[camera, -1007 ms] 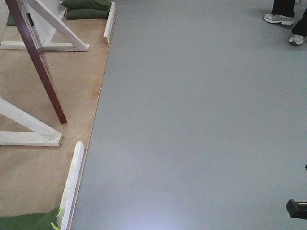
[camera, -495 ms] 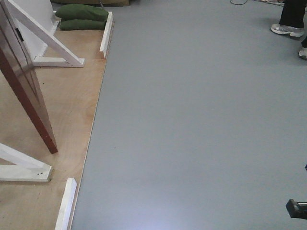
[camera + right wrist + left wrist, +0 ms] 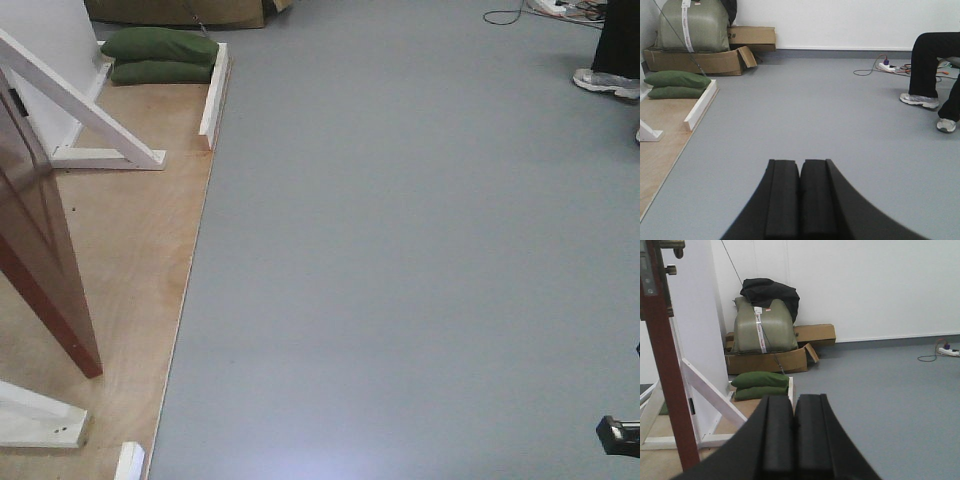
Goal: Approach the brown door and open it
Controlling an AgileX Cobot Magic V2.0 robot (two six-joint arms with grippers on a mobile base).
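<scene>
While apart from the brown door [image 3: 40, 260], left fingers [image 3: 777, 435] and right fingers [image 3: 782, 197] level, clenched empty.

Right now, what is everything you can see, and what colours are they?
platform: one, tan wood, left of the grey floor
door: one, reddish-brown, standing on the platform
beams: several, white, beside the door
bags: two, green, stacked at the platform's far end
cardboard boxes: at least two, brown, by the back wall
sack: one, olive, on a box
legs: two, black trousers, grey shoes, far right
left gripper: one, black, shut
right gripper: one, black, shut
</scene>
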